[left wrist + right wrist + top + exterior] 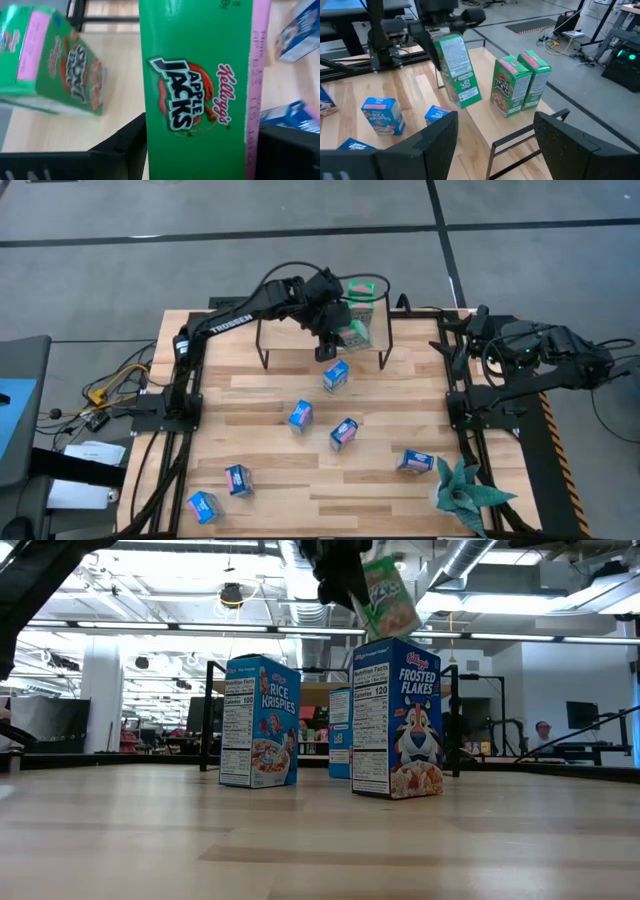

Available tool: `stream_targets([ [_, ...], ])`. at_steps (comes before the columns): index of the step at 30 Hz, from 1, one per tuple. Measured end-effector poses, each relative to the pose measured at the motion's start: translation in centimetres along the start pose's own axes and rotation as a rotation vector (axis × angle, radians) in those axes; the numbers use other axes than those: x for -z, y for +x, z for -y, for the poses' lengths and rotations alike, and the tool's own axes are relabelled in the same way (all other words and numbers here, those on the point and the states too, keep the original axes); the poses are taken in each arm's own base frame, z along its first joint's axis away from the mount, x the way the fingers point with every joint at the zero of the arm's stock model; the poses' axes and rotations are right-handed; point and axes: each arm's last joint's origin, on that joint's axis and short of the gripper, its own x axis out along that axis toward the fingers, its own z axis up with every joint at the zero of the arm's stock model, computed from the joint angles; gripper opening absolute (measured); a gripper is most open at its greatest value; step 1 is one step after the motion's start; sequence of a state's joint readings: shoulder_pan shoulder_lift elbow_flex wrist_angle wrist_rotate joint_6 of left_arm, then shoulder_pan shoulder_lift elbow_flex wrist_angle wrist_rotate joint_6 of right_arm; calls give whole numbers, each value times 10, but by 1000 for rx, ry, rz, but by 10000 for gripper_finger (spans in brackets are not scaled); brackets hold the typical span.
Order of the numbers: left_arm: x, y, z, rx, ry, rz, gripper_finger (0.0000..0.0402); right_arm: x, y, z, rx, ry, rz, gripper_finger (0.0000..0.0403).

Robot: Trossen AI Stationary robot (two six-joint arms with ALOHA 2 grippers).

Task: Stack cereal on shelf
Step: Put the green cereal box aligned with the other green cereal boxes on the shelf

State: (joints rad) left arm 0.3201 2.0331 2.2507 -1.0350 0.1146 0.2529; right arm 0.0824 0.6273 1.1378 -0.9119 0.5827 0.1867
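My left gripper [332, 330] hangs over the shelf [300, 338], a light-wood board on thin black legs, shut on a green Apple Jacks cereal box [457, 70]. Two more green boxes [512, 85] stand upright on the board's far right part. Several blue boxes stand or lie on the table, among them one [335, 375] just in front of the shelf, a Frosted Flakes box [395, 720] and a Rice Krispies box [258, 720]. My right gripper [495, 145] waits open at the table's right edge, facing the shelf. My left gripper [200, 150] pinches the green box [195, 90] between its two fingers, one finger [125, 147] at one side and the other [287, 150] by the pink-edged side [260, 100]. The fingers come from above. The box hangs tilted below them, lifted clear above the shelf board.
Blue boxes are scattered over the middle and near left of the table [260, 450]. A teal spiky plant [465, 495] sits at the near right corner. The shelf board's left part [285, 340] is bare. Arm frames stand at the table's left and right edges.
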Motion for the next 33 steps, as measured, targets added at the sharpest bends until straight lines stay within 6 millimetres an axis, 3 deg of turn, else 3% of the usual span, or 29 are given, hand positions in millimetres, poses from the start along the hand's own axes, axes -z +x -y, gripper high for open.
stream_targets([
  [10, 3, 3, -4, -85, 78, -38, 170, 0, 0, 0, 3, 23, 1, 286],
  [16, 8, 26, -7, -94, 129, -83, 170, 0, 0, 0, 3, 26, 1, 286],
  [20, 7, 30, -9, -113, 132, -81, 170, 0, 0, 0, 3, 26, 1, 286],
  [33, 10, 33, -9, -113, 135, -108, 170, 0, 0, 0, 3, 21, 0, 286],
])
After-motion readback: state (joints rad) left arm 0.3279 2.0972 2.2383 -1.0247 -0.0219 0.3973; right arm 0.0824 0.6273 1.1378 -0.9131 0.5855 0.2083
